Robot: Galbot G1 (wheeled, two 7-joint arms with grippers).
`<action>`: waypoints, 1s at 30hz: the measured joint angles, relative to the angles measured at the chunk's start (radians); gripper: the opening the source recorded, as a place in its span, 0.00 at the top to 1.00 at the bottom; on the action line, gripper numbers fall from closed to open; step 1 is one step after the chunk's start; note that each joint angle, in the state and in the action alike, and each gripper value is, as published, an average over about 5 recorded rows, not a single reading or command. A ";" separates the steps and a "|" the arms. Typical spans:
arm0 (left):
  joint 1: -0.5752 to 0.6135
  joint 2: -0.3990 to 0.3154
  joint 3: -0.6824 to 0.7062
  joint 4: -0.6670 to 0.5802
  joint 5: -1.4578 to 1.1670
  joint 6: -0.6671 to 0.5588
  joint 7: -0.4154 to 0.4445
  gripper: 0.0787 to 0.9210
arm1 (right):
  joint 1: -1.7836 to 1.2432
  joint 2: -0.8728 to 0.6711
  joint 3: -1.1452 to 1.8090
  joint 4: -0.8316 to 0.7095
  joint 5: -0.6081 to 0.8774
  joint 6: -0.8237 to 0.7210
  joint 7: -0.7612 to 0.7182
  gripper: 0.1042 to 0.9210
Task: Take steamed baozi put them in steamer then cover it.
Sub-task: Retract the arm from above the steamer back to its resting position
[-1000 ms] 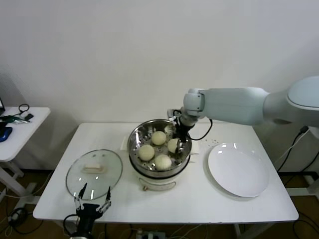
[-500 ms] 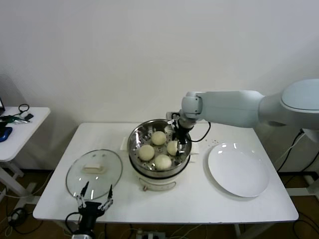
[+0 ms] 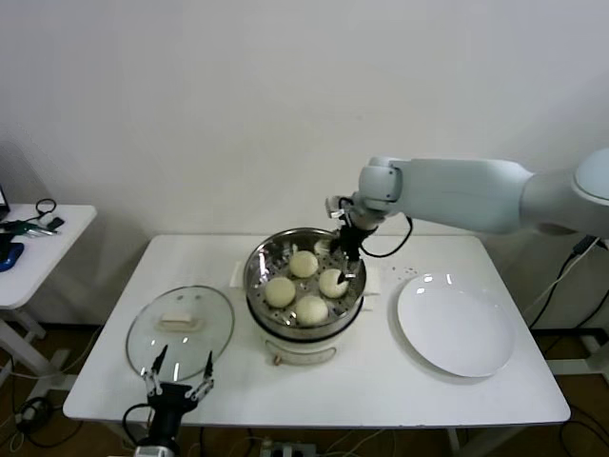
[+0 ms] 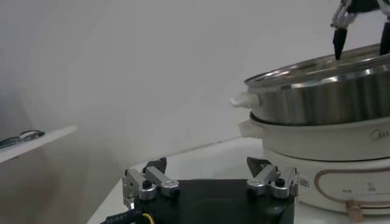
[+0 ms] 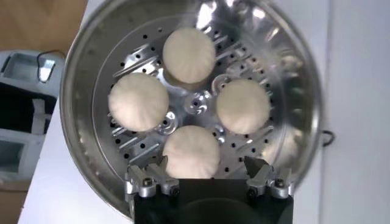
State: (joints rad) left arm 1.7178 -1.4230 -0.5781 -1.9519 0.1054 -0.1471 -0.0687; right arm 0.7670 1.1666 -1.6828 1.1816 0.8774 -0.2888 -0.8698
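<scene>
- Your right gripper (image 3: 343,269) hangs spread above the steamer (image 3: 259,290), holding nothing
- All four baozi (image 5: 189,151) sit on its tray
- The cover (image 3: 181,329) lies near the desk's front-left corner, your left gripper (image 3: 177,376) spread beside it

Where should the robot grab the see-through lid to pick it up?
By the cream bar handle on top of the glass lid, coming straight down from above. The lid lies flat on the table, so only that raised bar gives the pincer something to close on. The open left pincer is nearest.
</scene>
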 measured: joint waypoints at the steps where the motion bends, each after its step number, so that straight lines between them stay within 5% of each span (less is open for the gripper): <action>1: -0.001 0.000 0.001 0.000 0.002 0.000 0.000 0.12 | 0.005 -0.015 0.009 0.006 0.000 0.010 0.005 0.12; 15: -0.023 -0.005 0.006 -0.004 0.031 0.017 -0.009 0.12 | -0.091 -0.331 0.208 0.163 -0.021 0.198 0.246 0.12; 30: -0.039 -0.036 0.000 -0.032 0.059 0.036 0.000 0.12 | -0.779 -0.584 0.933 0.298 -0.097 0.352 0.572 0.12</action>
State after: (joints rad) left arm 1.6785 -1.4587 -0.5782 -1.9836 0.1640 -0.1115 -0.0690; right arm -0.0115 0.5826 -0.7494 1.4797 0.7801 0.0635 -0.2980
